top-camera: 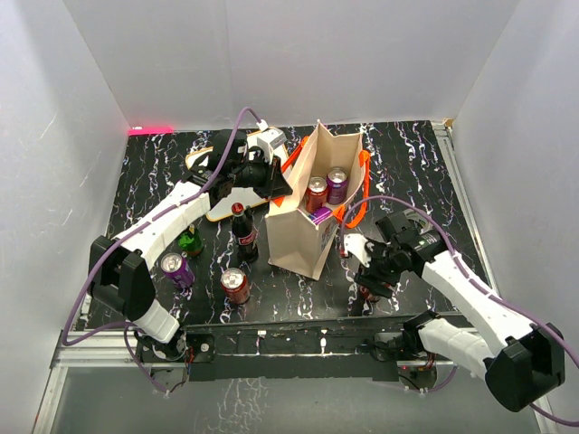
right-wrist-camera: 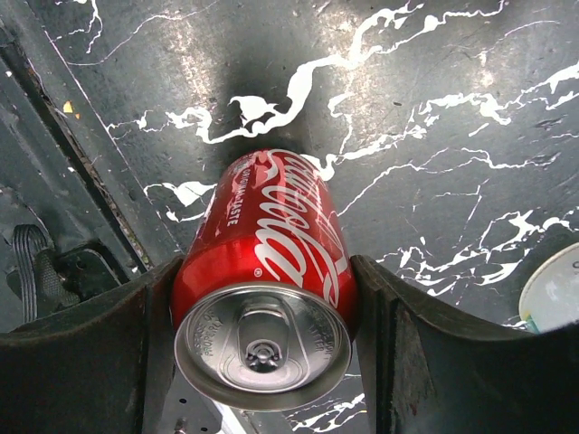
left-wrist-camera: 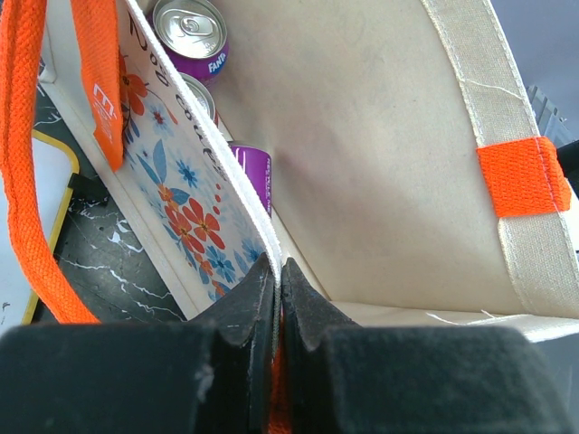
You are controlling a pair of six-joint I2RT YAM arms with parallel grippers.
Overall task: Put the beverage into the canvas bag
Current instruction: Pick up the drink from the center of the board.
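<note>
Pinching the bag (top-camera: 298, 244) rim, the shut left jaws hold its mouth open for loading. At lower right of the top view, the right jaws, part open, clasp the can (right-wrist-camera: 271, 235) for lifting.

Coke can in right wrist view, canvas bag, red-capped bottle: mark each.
Coke can (right-wrist-camera: 271, 240): right wrist view, red side.
canvas bag (top-camera: 295, 240): top external view, beige front panel.
red-capped bottle (top-camera: 245, 237): top external view, red label.
</note>
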